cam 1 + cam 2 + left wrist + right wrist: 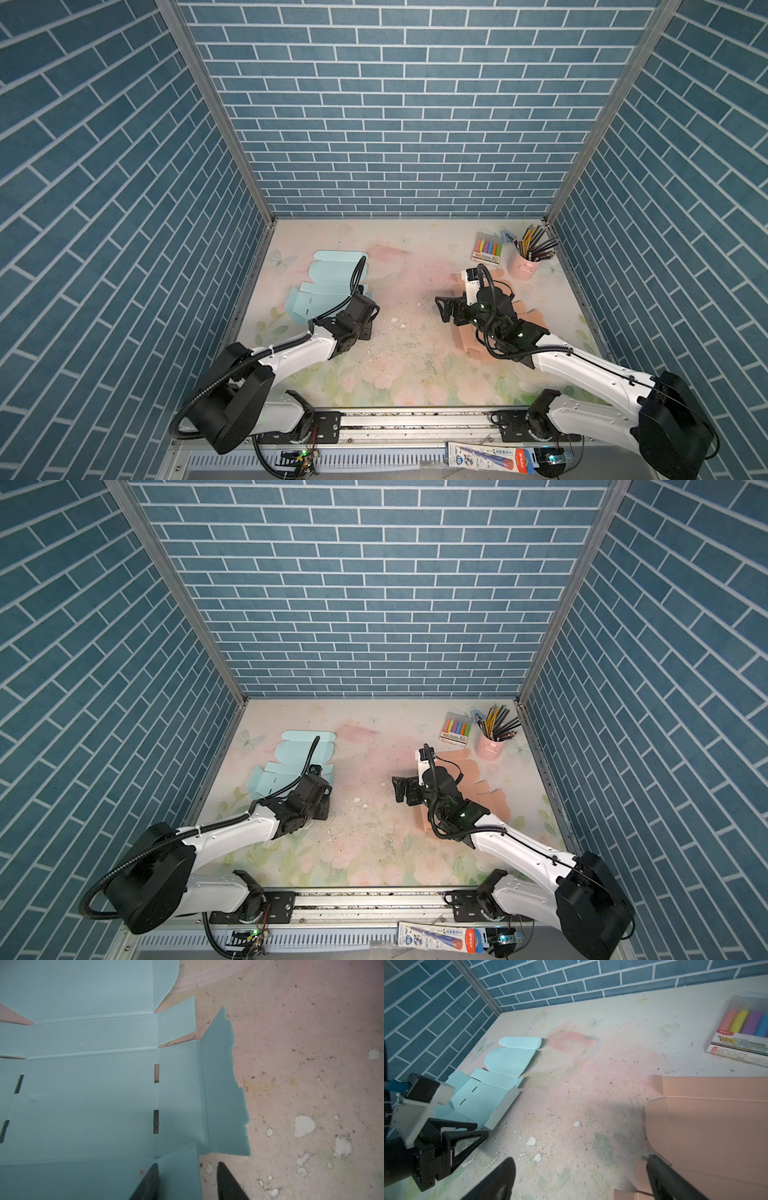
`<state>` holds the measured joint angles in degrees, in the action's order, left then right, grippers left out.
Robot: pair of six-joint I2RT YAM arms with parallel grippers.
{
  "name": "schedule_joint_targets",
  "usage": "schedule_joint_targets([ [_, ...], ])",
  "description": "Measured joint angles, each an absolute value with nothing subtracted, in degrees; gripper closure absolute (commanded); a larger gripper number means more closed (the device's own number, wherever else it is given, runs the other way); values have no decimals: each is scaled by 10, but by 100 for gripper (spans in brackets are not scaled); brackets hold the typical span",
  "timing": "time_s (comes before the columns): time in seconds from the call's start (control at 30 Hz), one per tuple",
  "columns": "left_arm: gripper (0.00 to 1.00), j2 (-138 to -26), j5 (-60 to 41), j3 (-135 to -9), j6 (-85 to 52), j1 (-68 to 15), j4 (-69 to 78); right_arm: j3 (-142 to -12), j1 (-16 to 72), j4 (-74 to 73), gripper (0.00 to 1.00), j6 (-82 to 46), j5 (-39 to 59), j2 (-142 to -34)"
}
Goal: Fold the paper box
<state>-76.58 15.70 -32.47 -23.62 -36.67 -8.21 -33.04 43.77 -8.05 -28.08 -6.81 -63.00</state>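
- Jaws, left gripper (187,1164): stand partway apart, neither wide nor closed; straddle a small corner flap (178,1169) of the light-blue paper box blank (83,1095) without visibly pinching it.
- Has one finger (148,1182) over the blue card and the other (228,1182) over bare table, just past the flap's edge.
- Jaws, right gripper (579,1158): gape wide and grip nothing.
- Has one finger (500,1180) over bare table and the other (664,1178) at the edge of a peach paper box blank (706,1115); cannot tell whether touching.
- Beside the corner flap: shows a long side panel (224,1095) tilted up off the table, darker than the flat panels, and paired slots (156,1073) cut along the crease.
- Light-blue paper box blank, both top views: lies unfolded on the left part of the table (415,266), close to the left brick wall, with its near end hidden under the left wrist.
- Peach paper box blank: lies flat on the right part, well apart from the blue one and largely covered by the right arm.
- Between the two: leaves a worn floral surface strewn with white chips (304,1126).
- Far right corner: holds a marker pack (487,248) just beside a pink cup (523,268) of pencils.
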Motion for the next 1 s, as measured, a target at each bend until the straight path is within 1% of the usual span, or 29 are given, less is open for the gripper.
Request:
schedule_joint_targets([
  [0.23,66,-780,177,-334,-244,-375,-103,-319,438,-82,2,-277,-76,-608],
  [0.57,76,-828,218,-362,-261,-391,-132,-296,438,-95,5,-267,-82,-562],
  [0.87,90,-837,253,-399,-278,-429,-172,-295,438,-95,6,-265,-93,-553],
  [1.0,95,-846,266,-422,-284,-452,-198,-295,438,-94,6,-261,-94,-550],
])
